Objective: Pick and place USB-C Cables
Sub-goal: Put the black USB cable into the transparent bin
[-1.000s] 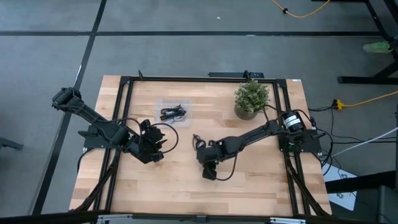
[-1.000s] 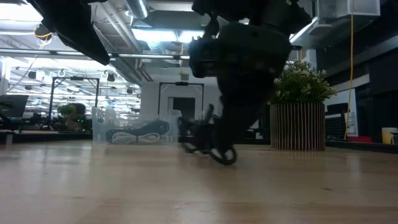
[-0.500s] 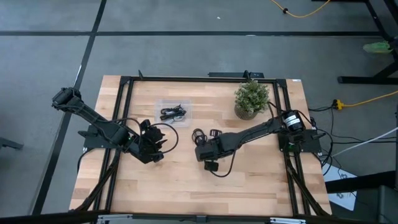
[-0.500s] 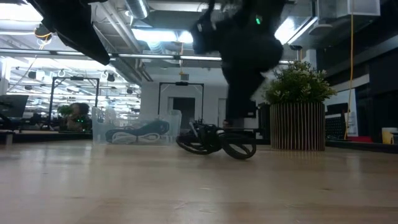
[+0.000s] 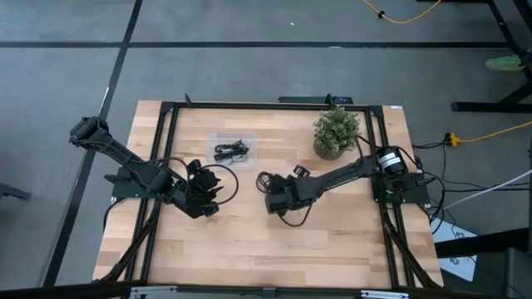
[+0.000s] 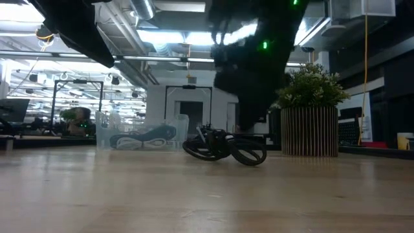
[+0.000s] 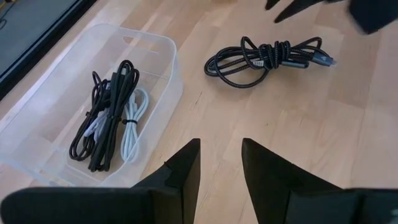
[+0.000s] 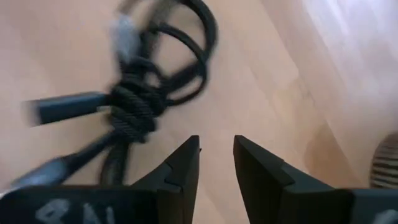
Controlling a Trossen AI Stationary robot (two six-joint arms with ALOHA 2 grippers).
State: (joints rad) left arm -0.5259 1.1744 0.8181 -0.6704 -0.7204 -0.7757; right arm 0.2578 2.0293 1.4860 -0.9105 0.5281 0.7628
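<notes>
One black coiled USB-C cable (image 5: 266, 179) lies loose on the wooden table, between the clear bin (image 5: 231, 149) and the plant; it also shows in the low view as the cable (image 6: 226, 150) and in the left wrist view as the cable (image 7: 267, 56). My right gripper (image 8: 216, 163) hangs open just above it and touches nothing; the cable (image 8: 134, 102) lies ahead of its fingers. The bin (image 7: 158, 68) holds black and pale cables (image 7: 115, 118). My left gripper (image 7: 221, 163) waits open near the table's left side, on the near side of the bin.
A potted plant (image 5: 335, 133) in a slatted pot (image 6: 312, 133) stands at the far right of the table. A black frame runs along the table's edges (image 5: 166, 166). Bare wood lies toward the near edge (image 5: 274, 257).
My right gripper has moved from the table's near middle toward the far edge with the black cable, has let go of it and has risen. The cable, first hanging under the fingers, now lies flat on the table near the bin.
</notes>
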